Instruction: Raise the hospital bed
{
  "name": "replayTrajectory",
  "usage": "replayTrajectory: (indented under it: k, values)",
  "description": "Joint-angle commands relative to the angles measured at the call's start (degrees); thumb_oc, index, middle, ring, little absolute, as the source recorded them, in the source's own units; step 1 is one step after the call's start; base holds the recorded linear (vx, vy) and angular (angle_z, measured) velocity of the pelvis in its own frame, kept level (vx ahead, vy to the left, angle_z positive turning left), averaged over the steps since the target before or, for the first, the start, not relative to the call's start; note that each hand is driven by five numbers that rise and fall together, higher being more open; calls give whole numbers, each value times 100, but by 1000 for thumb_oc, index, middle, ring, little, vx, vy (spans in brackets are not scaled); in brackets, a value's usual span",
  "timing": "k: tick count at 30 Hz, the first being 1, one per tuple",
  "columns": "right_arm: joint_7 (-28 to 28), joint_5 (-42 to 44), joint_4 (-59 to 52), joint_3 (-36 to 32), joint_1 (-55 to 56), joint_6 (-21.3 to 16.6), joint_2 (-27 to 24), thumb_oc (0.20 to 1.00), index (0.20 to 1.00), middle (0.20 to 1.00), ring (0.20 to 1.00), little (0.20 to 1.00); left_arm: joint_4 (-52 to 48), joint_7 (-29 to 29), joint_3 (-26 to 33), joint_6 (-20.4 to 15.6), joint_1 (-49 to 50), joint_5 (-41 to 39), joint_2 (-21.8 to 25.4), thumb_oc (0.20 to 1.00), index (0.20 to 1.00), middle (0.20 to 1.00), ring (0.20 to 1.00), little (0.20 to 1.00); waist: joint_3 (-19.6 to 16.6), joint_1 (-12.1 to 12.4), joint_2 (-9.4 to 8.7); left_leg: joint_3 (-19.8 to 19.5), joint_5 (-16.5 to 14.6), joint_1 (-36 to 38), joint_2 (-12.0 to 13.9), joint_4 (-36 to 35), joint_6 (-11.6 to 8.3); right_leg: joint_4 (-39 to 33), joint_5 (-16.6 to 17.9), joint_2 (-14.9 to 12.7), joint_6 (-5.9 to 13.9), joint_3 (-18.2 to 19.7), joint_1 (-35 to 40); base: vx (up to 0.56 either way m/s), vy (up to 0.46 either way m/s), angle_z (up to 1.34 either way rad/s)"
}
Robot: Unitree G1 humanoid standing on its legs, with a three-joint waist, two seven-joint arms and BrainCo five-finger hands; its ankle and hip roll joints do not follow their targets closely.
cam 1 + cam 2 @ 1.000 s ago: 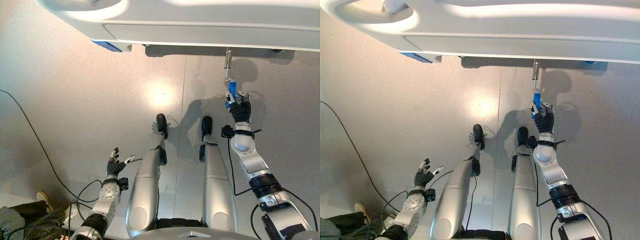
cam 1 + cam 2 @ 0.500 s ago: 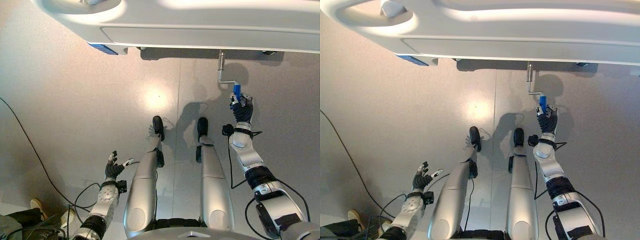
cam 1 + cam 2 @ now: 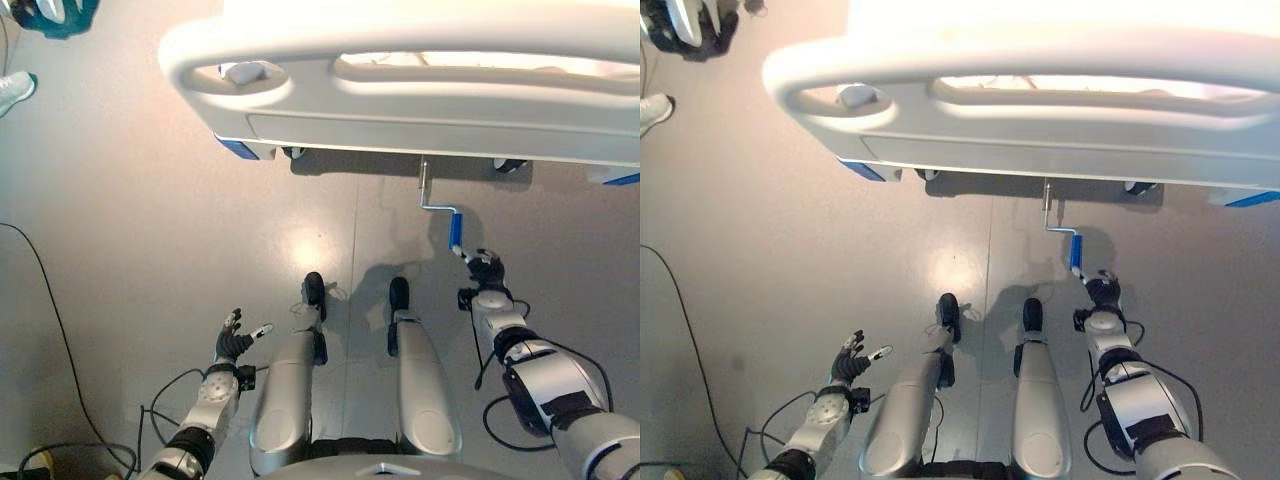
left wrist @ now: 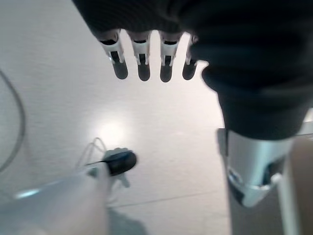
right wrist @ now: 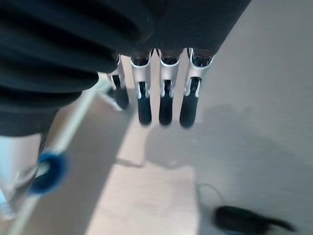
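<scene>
The hospital bed's white footboard (image 3: 420, 95) spans the top of the view. From under it a metal crank (image 3: 424, 190) reaches down and bends to the right, ending in a blue handle (image 3: 455, 232). My right hand (image 3: 487, 268) is just below and to the right of that handle. In the right wrist view its fingers (image 5: 166, 105) are straight and hold nothing, with the blue handle (image 5: 49, 171) off to their side. My left hand (image 3: 232, 342) hangs low at the left over bare floor, fingers (image 4: 142, 63) straight and spread.
Dark casters (image 3: 508, 165) and blue corner bumpers (image 3: 238, 148) sit under the bed frame. A person's white shoe (image 3: 10, 90) and a dark teal object (image 3: 50, 15) are at the far top left. Grey floor lies between me and the bed.
The camera has pulled back, so more of the bed shows. The crank swung round to the right, and my right hand let go of the blue handle and drew back below it.
</scene>
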Motion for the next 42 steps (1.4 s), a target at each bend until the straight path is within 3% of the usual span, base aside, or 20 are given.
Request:
replayTrajectory:
  k: [1, 5, 17, 23, 31, 42]
  values:
    - [172, 94, 72, -209, 376, 101, -339, 1000, 1000, 1000, 1000, 1000, 248, -145, -25, 25, -145, 377, -135, 1000, 1000, 1000, 1000, 1000, -37, 105, 158, -359, -298, 81, -20, 547, -453, -389, 640, 27, 252, -196, 184, 67, 1, 13]
    - [314, -34, 151, -269, 743, 158, -166, 1000, 1000, 1000, 1000, 1000, 487, -272, 82, 87, -105, 526, -145, 1000, 1000, 1000, 1000, 1000, -126, 95, 93, -415, -323, 577, -7, 380, -467, -620, 641, 2, 268, -293, 709, 58, 0, 6]
    - [463, -351, -112, -511, 2063, 160, 323, 1000, 1000, 1000, 1000, 1000, 987, -464, 432, 205, 150, 1155, -70, 1000, 1000, 1000, 1000, 1000, -1327, -32, -397, -443, -419, 1390, 113, -21, -440, -1229, 732, 38, 320, -415, 1633, 69, -10, 3]
    - [378, -206, -362, -695, 2446, 15, 596, 1000, 1000, 1000, 1000, 1000, 1193, -349, 580, 195, 256, 1401, -149, 1000, 1000, 1000, 1000, 1000, -1812, -112, -532, -356, -459, 1816, 136, -268, -405, -1443, 786, 44, 377, -324, 1982, 58, 11, -4]
    - [577, 61, -973, -711, 3113, -327, 874, 1000, 1000, 1000, 1000, 1000, 1374, -316, 730, 114, 518, 1603, -249, 1000, 1000, 1000, 1000, 1000, -2236, -199, -620, -214, -472, 2262, 154, -601, -385, -1687, 861, 52, 437, -216, 2311, 40, 32, -11]
    - [712, 245, -901, -641, 3360, -419, 1058, 1000, 1000, 1000, 1000, 1000, 1636, -321, 689, 102, 575, 1717, -416, 1000, 1000, 1000, 1000, 1000, -2419, -196, -631, -259, -478, 2453, 144, -748, -350, -1736, 813, 51, 414, -298, 2519, 15, 13, -3]
